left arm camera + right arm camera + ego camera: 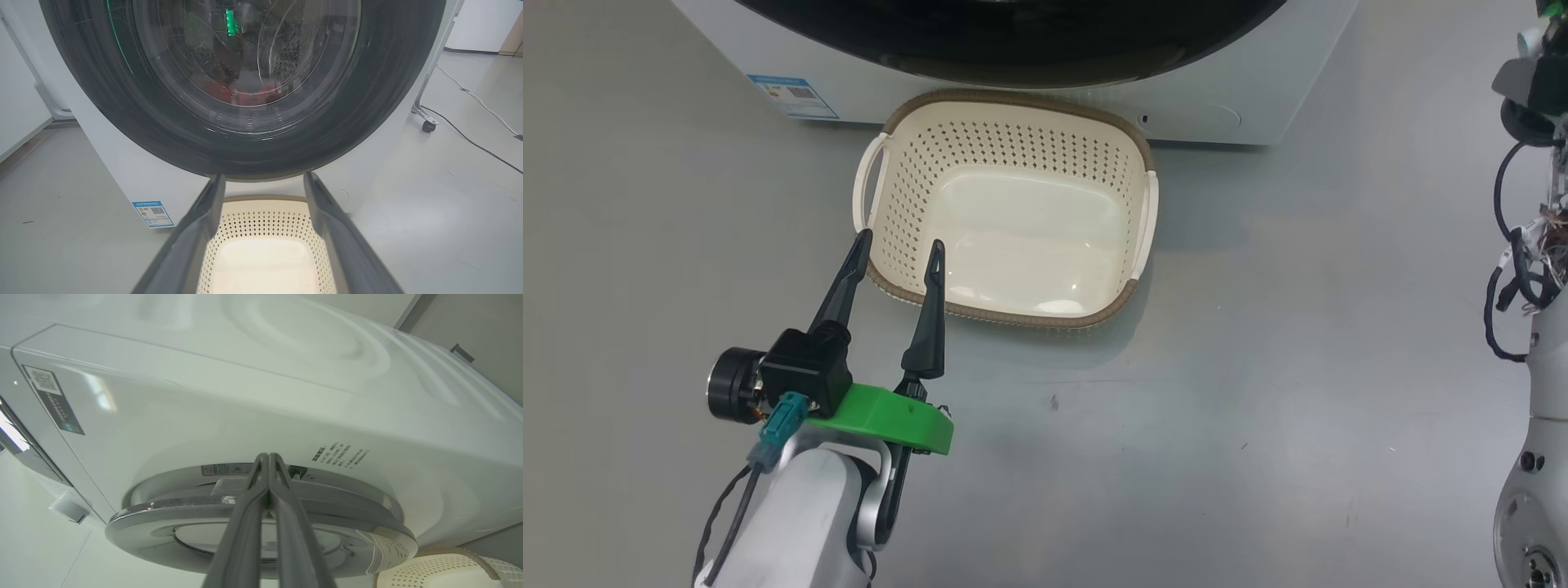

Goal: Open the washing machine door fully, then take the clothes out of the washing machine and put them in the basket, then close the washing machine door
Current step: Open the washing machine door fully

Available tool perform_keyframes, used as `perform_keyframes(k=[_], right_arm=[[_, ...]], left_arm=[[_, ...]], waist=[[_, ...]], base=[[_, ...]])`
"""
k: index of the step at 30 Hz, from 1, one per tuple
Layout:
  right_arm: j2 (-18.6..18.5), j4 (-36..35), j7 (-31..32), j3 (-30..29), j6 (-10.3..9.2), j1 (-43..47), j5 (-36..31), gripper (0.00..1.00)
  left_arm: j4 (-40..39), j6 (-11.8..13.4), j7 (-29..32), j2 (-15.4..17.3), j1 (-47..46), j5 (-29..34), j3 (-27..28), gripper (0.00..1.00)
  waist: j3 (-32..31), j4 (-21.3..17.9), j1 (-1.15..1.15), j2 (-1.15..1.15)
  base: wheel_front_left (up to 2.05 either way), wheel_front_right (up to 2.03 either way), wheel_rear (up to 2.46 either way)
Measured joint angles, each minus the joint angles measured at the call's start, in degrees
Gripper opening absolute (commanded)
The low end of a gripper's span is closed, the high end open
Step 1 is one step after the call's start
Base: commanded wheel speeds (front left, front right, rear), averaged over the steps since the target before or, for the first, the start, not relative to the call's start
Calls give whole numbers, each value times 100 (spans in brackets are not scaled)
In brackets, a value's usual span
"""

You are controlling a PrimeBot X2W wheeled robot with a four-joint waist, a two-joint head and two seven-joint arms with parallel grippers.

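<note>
Far left in the head view, above the grey floor (1258, 367): small blue label sticker (792, 96) on the bottom corner of the big white front-loading washing machine (1241, 98).

Just right of it and lower: left claw (900, 242) on a pale arm with a green bracket (890, 412). Dark fingers spread wide, holding nothing, tips over the near left corner of the basket.

Next along: small cream perforated plastic basket (1013, 139) with brown woven-look rim and white loop handles. Stands on the floor right in front of the machine, under the door's lower edge. Sits empty.

Above it: large round glossy black door (1013, 33), lying across the machine's front. Impossible to tell whether latched.

Through its clear bulging glass window (184, 41) in the left wrist view: bright red fabric garment (229, 92), low inside the steel drum (286, 57), blurred.

At the far right edge of the head view: pale right arm (1539, 392) hung with loose black cables (1503, 269).

In the right wrist view: right claw (268, 457) pinched fully together, gripping nothing. Tips up at the door's rim beside a small sticker (224, 469); contact unclear.
</note>
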Motion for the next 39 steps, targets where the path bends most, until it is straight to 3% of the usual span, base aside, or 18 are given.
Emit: perform_keyframes(k=[8,18,39], right_arm=[[-202,310,570,290,-222,-755,-3,0],[-412,683,1039,538,-323,-1291,-65,0],[-544,1326,1670,539,-263,-1883,234,0]], left_arm=[[-67,0,0,-7,-198,-91,-218,100],[-97,3,0,-24,-334,-171,-441,100],[-187,53,0,-32,-448,-193,-621,100]], waist=[[269,266,0,0],[477,531,0,0],[653,674,0,0]], base=[[0,0,0],[0,0,0],[0,0,0]])
